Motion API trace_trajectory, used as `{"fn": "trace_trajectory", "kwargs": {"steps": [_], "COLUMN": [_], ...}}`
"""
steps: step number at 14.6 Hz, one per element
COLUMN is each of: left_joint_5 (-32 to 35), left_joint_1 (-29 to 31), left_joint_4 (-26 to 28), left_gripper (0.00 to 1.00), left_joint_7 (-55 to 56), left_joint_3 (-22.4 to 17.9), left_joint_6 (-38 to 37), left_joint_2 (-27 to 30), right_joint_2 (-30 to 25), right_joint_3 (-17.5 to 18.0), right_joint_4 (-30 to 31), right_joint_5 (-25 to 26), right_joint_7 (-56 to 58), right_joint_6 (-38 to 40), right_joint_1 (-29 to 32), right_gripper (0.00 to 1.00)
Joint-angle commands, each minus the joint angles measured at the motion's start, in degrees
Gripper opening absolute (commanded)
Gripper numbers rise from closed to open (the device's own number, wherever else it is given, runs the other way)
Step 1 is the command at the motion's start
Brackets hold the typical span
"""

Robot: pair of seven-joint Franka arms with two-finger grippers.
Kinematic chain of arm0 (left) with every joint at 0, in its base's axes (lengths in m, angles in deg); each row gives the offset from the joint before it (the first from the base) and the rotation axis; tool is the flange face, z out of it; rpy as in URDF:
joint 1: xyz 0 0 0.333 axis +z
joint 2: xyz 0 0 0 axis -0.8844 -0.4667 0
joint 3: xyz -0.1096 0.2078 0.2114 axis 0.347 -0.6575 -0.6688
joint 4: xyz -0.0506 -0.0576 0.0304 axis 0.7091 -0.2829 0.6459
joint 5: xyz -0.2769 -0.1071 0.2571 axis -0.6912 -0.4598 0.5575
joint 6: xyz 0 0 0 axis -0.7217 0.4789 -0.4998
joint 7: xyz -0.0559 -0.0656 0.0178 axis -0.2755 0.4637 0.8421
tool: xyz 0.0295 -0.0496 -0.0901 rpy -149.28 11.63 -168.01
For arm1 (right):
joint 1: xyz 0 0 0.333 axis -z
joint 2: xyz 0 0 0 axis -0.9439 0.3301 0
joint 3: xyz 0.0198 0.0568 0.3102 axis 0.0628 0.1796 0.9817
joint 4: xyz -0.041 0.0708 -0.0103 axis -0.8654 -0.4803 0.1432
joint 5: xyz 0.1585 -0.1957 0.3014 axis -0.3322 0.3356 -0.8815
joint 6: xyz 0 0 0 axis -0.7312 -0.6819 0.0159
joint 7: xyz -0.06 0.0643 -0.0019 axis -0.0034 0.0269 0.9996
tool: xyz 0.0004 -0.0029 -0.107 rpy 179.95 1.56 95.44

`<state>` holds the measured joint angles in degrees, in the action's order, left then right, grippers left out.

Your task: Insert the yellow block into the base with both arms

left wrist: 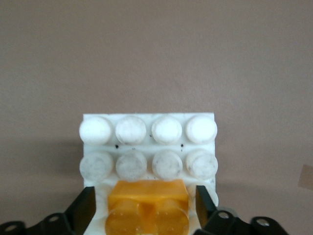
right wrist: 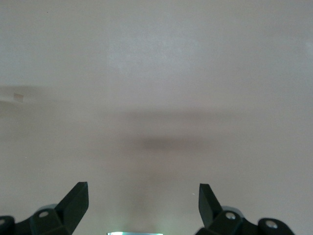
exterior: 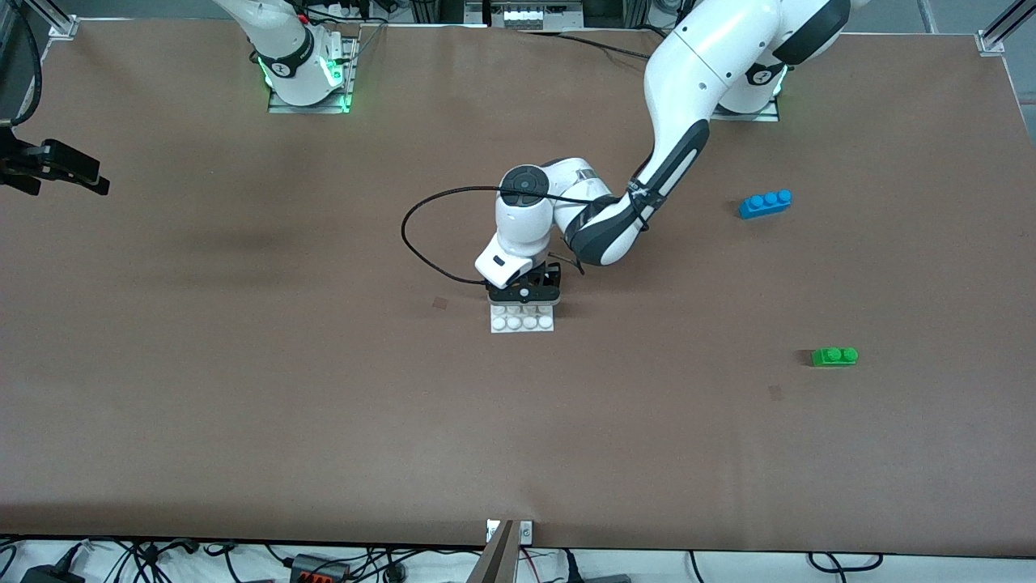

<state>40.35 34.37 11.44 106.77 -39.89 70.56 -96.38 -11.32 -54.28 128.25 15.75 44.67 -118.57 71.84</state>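
Observation:
The white base (exterior: 522, 321) lies flat in the middle of the table. In the left wrist view the yellow block (left wrist: 148, 208) sits on the base (left wrist: 149, 117), on an inner row of studs. My left gripper (exterior: 526, 293) is low over the base and hides the block in the front view. Its fingers (left wrist: 83, 208) are open, with a gap on each side of the block. My right gripper (exterior: 95, 178) waits open and empty in the air at the right arm's end of the table; it also shows in the right wrist view (right wrist: 143, 193) over bare table.
A blue three-stud brick (exterior: 765, 202) and a green two-stud brick (exterior: 834, 355) lie toward the left arm's end of the table, the green one nearer the front camera. The left arm's black cable (exterior: 421, 243) loops beside the base.

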Motion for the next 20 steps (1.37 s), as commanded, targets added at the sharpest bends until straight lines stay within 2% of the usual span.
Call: {"fn": "trace_trajectory", "kwargs": {"steps": [1, 4, 9, 11, 12, 16, 17, 19, 20], "left_joint_5": [-2.4, -3.7, -3.9, -4.0, -4.0, -4.0, -4.0, -3.9, -3.9], "left_joint_1": [3.4, 8.0, 12.6, 16.1, 18.8, 37.9, 42.0, 47.3, 48.4], "left_joint_4": [0.1, 0.2, 0.4, 1.1, 1.2, 2.8, 2.5, 1.9, 1.7], "left_gripper": [1.0, 1.0, 1.0, 1.0, 1.0, 1.0, 1.0, 1.0, 1.0], "left_joint_7": [0.2, -3.2, -8.4, -11.1, -13.9, -26.3, -27.2, -28.8, -33.1], "left_joint_3": [1.2, 2.3, 2.3, 3.5, 5.1, 17.9, 20.8, 23.3, 23.5], "left_joint_6": [-3.9, -5.4, -15.6, -17.0, -17.5, -21.6, -25.3, -30.3, -31.6], "left_joint_2": [4.6, 7.6, 12.1, 13.5, 13.7, 13.8, 13.7, 14.2, 15.6], "right_joint_2": [-0.5, -0.6, -0.6, -0.5, -0.6, -0.6, -0.6, -0.6, -0.6], "right_joint_3": [0.6, 0.6, 0.6, 0.6, 0.6, 0.6, 0.6, 0.6, 0.6], "right_joint_4": [0.8, 0.8, 0.8, 0.8, 0.8, 0.9, 0.9, 0.9, 0.9], "right_joint_5": [0.7, 0.8, 0.7, 0.7, 0.7, 0.7, 0.7, 0.8, 0.8], "right_joint_7": [-0.2, -0.2, -0.2, -0.2, -0.2, -0.2, -0.3, -0.3, -0.3], "right_joint_6": [-0.6, -0.6, -0.5, -0.5, -0.5, -0.7, -0.7, -0.7, -0.7], "right_joint_1": [0.6, 0.6, 0.6, 0.5, 0.5, 0.5, 0.5, 0.5, 0.5], "right_gripper": [1.0, 1.0, 1.0, 1.0, 1.0, 1.0, 1.0, 1.0, 1.0]}}
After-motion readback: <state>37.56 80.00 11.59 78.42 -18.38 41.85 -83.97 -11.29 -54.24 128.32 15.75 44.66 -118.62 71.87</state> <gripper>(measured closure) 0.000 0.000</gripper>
